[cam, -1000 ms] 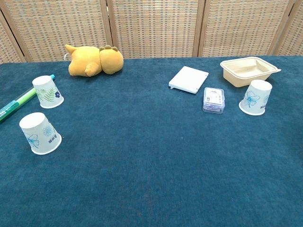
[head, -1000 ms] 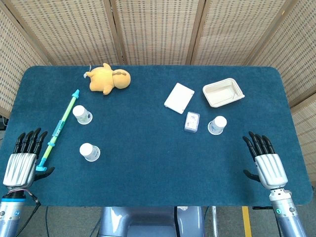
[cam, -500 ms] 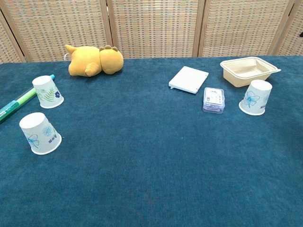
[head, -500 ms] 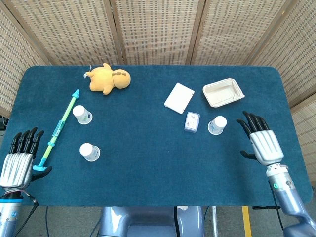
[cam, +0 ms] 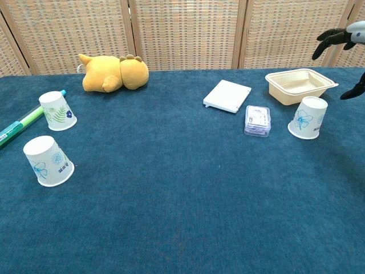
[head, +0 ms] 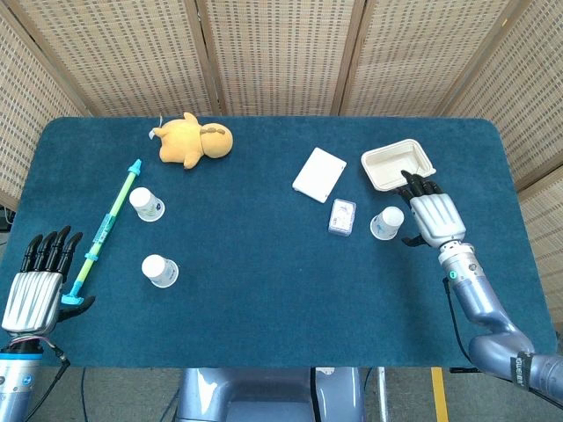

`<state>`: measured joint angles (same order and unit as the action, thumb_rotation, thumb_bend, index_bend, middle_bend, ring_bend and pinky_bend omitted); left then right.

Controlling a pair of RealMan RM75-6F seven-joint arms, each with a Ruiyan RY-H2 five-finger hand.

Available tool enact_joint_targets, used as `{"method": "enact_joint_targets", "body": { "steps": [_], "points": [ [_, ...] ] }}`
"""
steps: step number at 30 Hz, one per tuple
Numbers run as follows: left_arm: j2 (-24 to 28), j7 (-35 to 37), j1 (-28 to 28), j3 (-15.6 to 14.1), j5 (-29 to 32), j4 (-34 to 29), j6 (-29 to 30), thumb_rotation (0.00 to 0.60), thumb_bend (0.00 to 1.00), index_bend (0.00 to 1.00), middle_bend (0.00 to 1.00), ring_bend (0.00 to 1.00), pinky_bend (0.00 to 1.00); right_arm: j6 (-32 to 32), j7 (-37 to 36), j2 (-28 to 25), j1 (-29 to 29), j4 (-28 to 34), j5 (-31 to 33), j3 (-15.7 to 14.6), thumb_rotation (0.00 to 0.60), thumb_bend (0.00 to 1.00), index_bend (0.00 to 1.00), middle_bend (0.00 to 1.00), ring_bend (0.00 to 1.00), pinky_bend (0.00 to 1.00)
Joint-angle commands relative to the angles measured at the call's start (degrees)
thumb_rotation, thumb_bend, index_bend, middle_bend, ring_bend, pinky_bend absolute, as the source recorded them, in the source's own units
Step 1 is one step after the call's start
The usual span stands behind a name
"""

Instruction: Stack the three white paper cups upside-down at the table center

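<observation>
Three white paper cups stand upside-down on the blue table. One cup [head: 147, 204] [cam: 57, 111] is at the left beside a green stick, a second cup [head: 160, 271] [cam: 48, 161] sits nearer the front left, and the third cup [head: 387, 222] [cam: 307, 117] is at the right. My right hand [head: 431, 215] [cam: 347, 39] hovers open just right of the third cup, fingers spread, not touching it. Open too, my left hand [head: 37, 288] lies at the table's front left corner, far from the cups.
A yellow plush toy [head: 193, 141] lies at the back left. The green and blue stick [head: 107, 227] runs along the left side. A white flat box [head: 319, 174], a small clear case [head: 342, 216] and a beige tray [head: 398, 164] sit near the right cup.
My right hand has moved inward from the table's front right edge to beside the right cup. The left hand has barely shifted. The cups have not moved.
</observation>
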<state>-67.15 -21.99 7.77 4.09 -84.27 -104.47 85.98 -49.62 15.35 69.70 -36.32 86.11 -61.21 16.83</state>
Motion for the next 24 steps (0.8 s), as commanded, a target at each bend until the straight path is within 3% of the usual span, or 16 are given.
{"method": "enact_joint_targets", "body": {
  "steps": [1, 7, 15, 24],
  "points": [
    [-0.08, 0.05, -0.02, 0.05, 0.20, 0.20, -0.02, 0.600, 0.00, 0.00, 0.00, 0.00, 0.00, 3.20, 0.86, 3.44, -2.77, -5.51, 3.16, -0.40, 0.600, 0.24, 0.27, 0.03, 0.00, 0.19],
    [-0.31, 0.38, 0.48, 0.74, 2.24, 1.09, -1.18, 0.600, 0.00, 0.00, 0.00, 0.00, 0.00, 8.87, -0.11, 7.57, -5.65, -14.56, 7.97, -1.61, 0.600, 0.24, 0.27, 0.03, 0.00, 0.19],
    [-0.48, 0.17, 1.05, 1.00, 3.07, 1.30, -2.05, 0.600, 0.00, 0.00, 0.00, 0.00, 0.00, 12.52, -1.59, 10.62, -7.51, -21.29, 9.62, -2.86, 0.600, 0.24, 0.29, 0.03, 0.00, 0.19],
    [-0.83, -0.53, 1.38, 0.93, 3.34, 1.22, -2.39, 0.600, 0.00, 0.00, 0.00, 0.00, 0.00, 13.23, -3.79, 12.42, -8.21, -23.99, 8.35, -3.47, 0.600, 0.25, 0.35, 0.04, 0.00, 0.19]
  ]
}}
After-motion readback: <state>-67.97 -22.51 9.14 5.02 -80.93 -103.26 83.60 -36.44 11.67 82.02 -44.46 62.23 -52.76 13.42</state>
